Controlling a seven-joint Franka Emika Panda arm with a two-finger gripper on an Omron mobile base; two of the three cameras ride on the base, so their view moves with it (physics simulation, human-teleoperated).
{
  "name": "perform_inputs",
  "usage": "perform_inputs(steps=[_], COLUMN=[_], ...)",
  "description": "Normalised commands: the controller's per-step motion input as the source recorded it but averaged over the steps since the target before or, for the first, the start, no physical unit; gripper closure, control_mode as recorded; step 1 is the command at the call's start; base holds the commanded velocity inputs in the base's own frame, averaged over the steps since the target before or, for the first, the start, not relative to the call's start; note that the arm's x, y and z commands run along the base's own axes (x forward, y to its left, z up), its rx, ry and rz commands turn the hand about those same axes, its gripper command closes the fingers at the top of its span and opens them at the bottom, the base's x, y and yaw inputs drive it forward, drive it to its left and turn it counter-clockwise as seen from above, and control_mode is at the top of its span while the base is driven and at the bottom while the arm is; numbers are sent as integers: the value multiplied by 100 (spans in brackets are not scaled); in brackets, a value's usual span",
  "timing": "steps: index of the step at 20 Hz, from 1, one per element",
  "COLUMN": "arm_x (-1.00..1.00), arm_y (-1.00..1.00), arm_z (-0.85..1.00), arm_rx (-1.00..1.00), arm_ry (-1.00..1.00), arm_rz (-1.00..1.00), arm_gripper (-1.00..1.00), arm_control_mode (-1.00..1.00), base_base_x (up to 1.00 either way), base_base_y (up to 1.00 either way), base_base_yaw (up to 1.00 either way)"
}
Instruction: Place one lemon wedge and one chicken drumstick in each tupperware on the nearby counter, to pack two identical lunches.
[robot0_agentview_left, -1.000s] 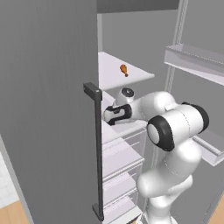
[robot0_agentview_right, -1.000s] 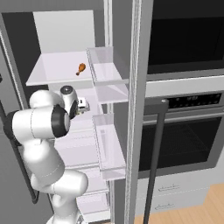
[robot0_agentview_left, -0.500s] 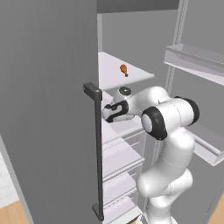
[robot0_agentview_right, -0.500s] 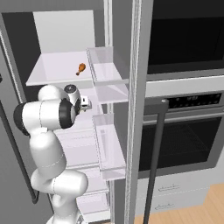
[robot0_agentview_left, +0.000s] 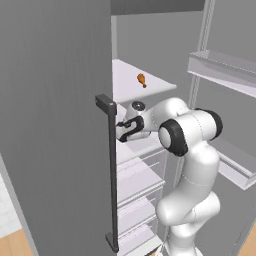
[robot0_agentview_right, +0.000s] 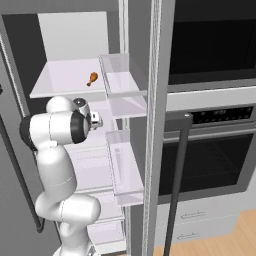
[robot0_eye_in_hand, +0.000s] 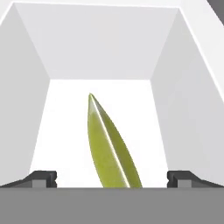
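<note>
In the lower centre of the hand view a lemon wedge (robot0_eye_in_hand: 109, 148) lies on the white fridge shelf (robot0_eye_in_hand: 131, 113) between the wide-open, empty gripper (robot0_eye_in_hand: 111, 177), light, firm and probably slick-skinned, so it looks best pinched across its thick middle.
</note>
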Motion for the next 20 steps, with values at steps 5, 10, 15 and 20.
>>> perform_inputs(steps=[5, 10, 15, 20], arm_x=[26, 29, 1, 2], arm_y=[0, 1, 0, 3], arm_z=[-10, 0, -5, -47], arm_rx=[0, 0, 0, 0], arm_ry=[0, 1, 6, 7], arm_rz=[0, 0, 0, 0], arm_gripper=[-100, -100, -100, 100], arm_control_mode=[-100, -100, -100, -100], base_base_x=[0, 0, 0, 0], base_base_y=[0, 0, 0, 0], base_base_yaw=[0, 0, 0, 0])
